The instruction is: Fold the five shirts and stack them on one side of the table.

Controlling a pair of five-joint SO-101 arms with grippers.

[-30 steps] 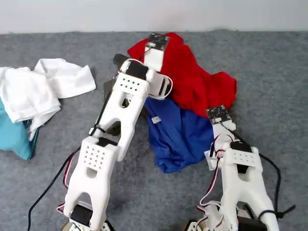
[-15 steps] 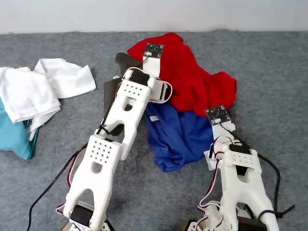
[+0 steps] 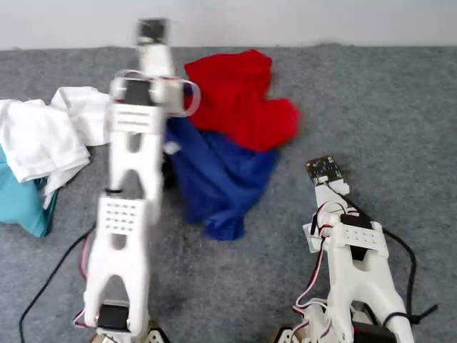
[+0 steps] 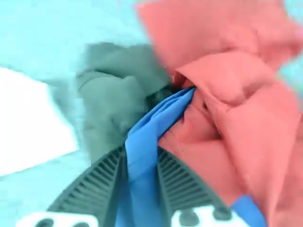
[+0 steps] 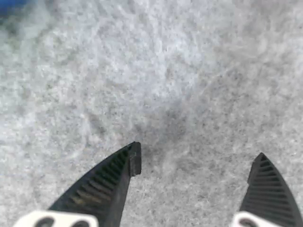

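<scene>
Showing the left gripper (image 4: 141,152) with its jaws clamping a stretched strand of the blue shirt (image 3: 214,179). The blue shirt is lying crumpled at mid-table, its far edge touching the red shirt (image 3: 235,100). A dark shirt (image 4: 113,94) is lying just beside both. A white shirt (image 3: 50,132) is overlapping a teal shirt (image 3: 21,204) at the left side of the table (image 3: 385,107). The right gripper (image 5: 196,163) is resting on bare grey surface, its jaws standing wide apart.

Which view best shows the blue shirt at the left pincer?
Left wrist view: the blue shirt is pinched in the left pincer, close up. The high view shows its crumpled spread, but the arm hides the grip. Right wrist view: a blue sliver.
</scene>
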